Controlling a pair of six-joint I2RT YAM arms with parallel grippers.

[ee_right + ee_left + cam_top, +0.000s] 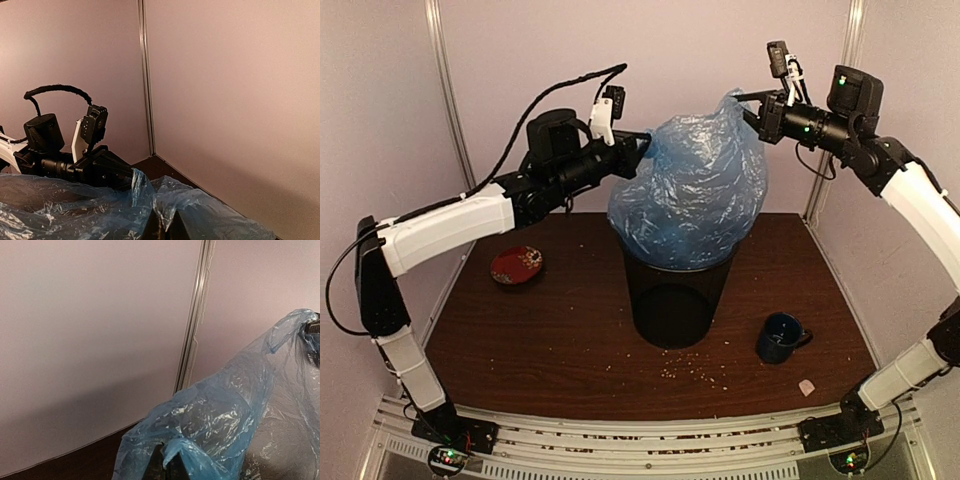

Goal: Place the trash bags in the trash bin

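Closest to the wrist lenses, each claw is seen at the bottom edge of its own view with blue film caught in it. The left claw [169,466] is pinched on a fold of the trash bag [225,410], its fingers pressed almost together. The right claw [162,226] is clamped the same way on a bunched edge of the film, which is spread crumpled below and to its left.

From the top view, the bag is seen held up between the two arms – gripped at its left side by the left claw and at its upper right peak by the right claw, which is raised the higher of the two. The film is ballooned into a wrinkled, glossy dome directly above the trash bin [672,300], which stands upright near the middle of the counter [560,335]. The bin's rim is covered by the bag's lower edge; whether that edge hangs inside or outside the mesh cannot be told.

A dark blue mug [782,338] is set to the right of the bin, apart from it, and a red dish [517,265] lies well to the left. Pale crumbs [698,370] are scattered on the wood in front of the bin – mostly right by its base.
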